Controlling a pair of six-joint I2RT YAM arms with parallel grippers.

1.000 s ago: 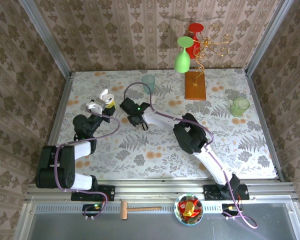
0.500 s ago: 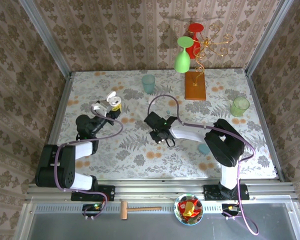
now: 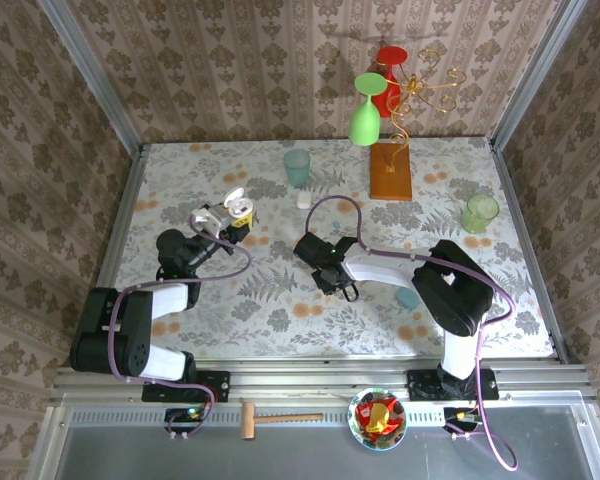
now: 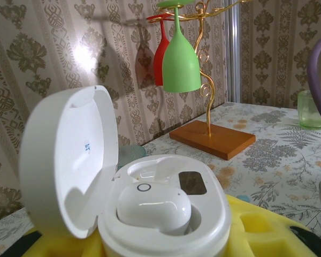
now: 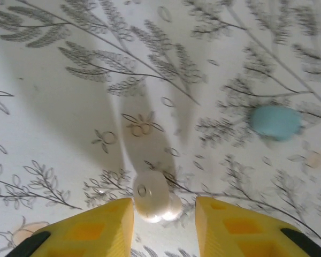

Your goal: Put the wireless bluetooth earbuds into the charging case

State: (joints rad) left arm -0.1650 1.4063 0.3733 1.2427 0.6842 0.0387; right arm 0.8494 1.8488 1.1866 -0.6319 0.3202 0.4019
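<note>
Right gripper retreated, parted around white earbud, left gripper holding charging case

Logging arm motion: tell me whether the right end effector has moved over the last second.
Yes. Seen from above, the right end effector went from left of the teal cup to its right, nearer the arm bases.

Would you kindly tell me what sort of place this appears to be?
Most likely a staged robot test cell rather than a real room: wallpapered panels set in metal framing, the left arm and right arm bolted to a rail, and props like a wine-glass rack.
</note>
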